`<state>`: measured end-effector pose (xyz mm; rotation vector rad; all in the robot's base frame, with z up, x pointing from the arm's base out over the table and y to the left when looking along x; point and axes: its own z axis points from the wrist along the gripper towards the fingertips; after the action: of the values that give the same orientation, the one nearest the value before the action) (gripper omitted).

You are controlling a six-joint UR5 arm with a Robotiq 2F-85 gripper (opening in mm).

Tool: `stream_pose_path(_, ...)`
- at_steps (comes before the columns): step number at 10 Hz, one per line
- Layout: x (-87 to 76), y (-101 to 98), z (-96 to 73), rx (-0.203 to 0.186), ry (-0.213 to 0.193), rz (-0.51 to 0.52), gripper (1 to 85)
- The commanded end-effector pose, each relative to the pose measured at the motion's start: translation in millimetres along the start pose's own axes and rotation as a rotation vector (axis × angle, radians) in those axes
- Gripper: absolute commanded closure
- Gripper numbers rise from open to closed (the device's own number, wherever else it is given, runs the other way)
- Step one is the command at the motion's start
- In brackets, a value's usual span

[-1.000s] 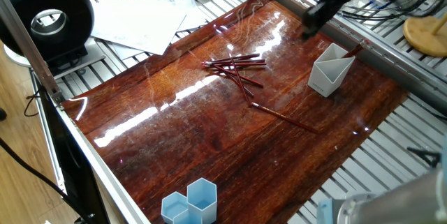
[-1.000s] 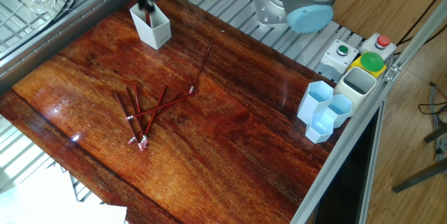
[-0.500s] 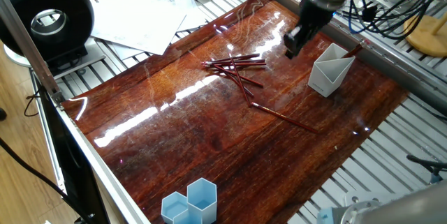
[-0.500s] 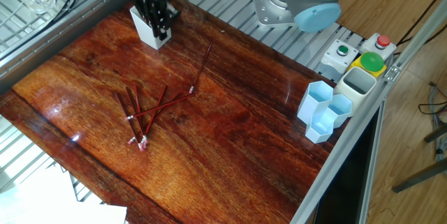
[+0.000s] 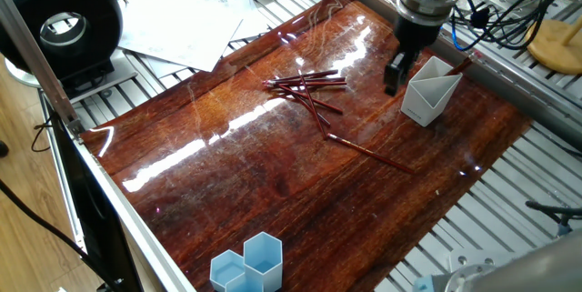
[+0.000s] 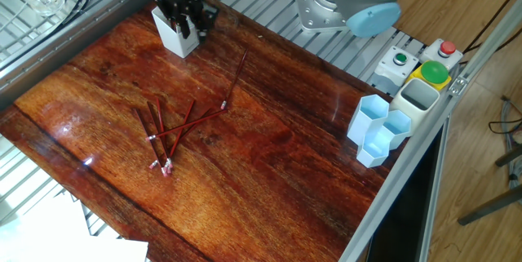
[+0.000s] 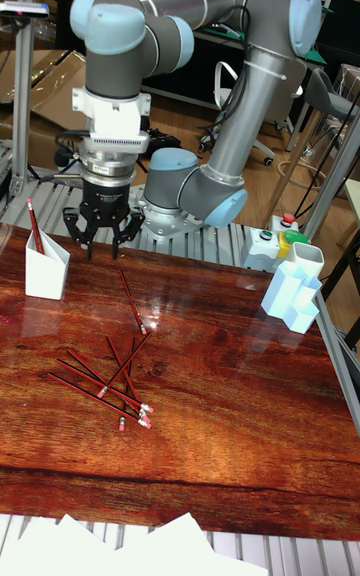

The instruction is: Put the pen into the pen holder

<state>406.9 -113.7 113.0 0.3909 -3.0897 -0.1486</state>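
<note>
The white pen holder (image 5: 427,97) (image 6: 176,40) (image 7: 45,268) stands near the mat's edge, with one red pen (image 7: 35,226) leaning inside it. Several red pens (image 5: 307,86) (image 6: 167,131) (image 7: 105,381) lie in a loose pile mid-mat. One pen (image 5: 368,151) (image 6: 236,78) (image 7: 133,301) lies apart from the pile. My gripper (image 5: 395,79) (image 6: 190,27) (image 7: 103,251) hangs just beside the holder on the pile's side. It is open, points down, and has nothing between its fingers.
Light blue hexagonal cups (image 6: 379,127) (image 5: 247,265) (image 7: 290,301) stand at the mat's far corner, next to a button box (image 6: 424,70). Papers (image 5: 182,24) and a black round device (image 5: 64,24) lie off the mat. A tan disc (image 5: 555,46) sits behind the holder.
The gripper has come down from above the holder and now hangs low beside it. The pens on the mat and the one in the holder have not moved.
</note>
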Motion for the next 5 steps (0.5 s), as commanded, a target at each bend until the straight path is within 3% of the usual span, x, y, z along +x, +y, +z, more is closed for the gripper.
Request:
stream_pose_path(1,11.7,1.7,0.3,-0.006,0.046,0.042,42.7)
stream_pose_path(2,2.8,9.5,5.1,-0.002,0.039,0.063,42.7)
stream_pose_path(3,-9.1,29.3,13.5,-0.005,0.041,0.091,42.7)
stream_pose_path(5,-25.1,58.4,22.6,0.04,0.054,0.147,43.7)
